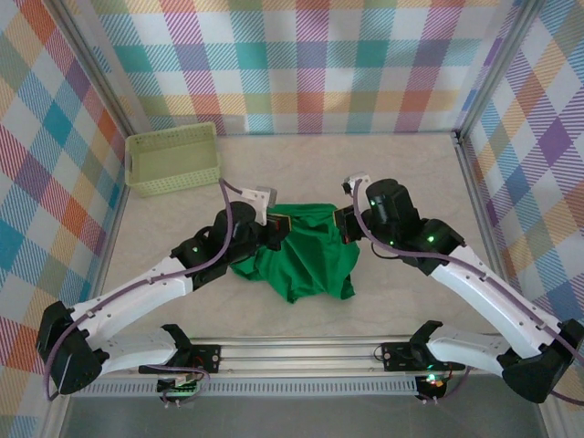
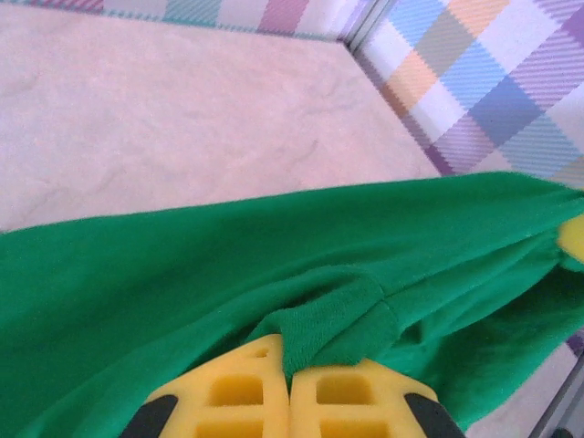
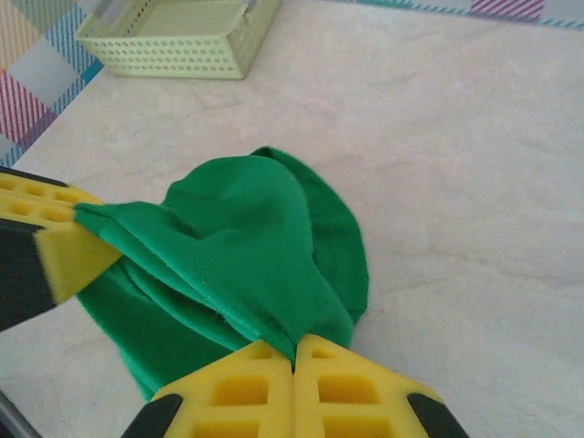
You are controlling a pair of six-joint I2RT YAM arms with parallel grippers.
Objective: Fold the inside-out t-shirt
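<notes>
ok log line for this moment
left end effector: shut on t-shirt | right end effector: shut on t-shirt | t-shirt: bunched, not folded

Table top (image 1: 401,164): pale beige, faintly marbled, matte; runs on beyond and to either side of the left gripper (image 1: 274,225) and the right gripper (image 1: 347,224). Walls (image 1: 301,55): three panels of checked cloth in teal, pink, orange, purple and white, one beyond the grippers and one outboard of each. Corner post (image 1: 462,128): bare metal, beyond and to the right of the right gripper. Basket (image 1: 173,158): pale yellow-green lattice plastic, rectangular, beyond and to the left of the left gripper, near the left wall. Rail (image 1: 301,351): grooved aluminium, behind both grippers along the near edge. Light: even, soft; shadows faint.
</notes>
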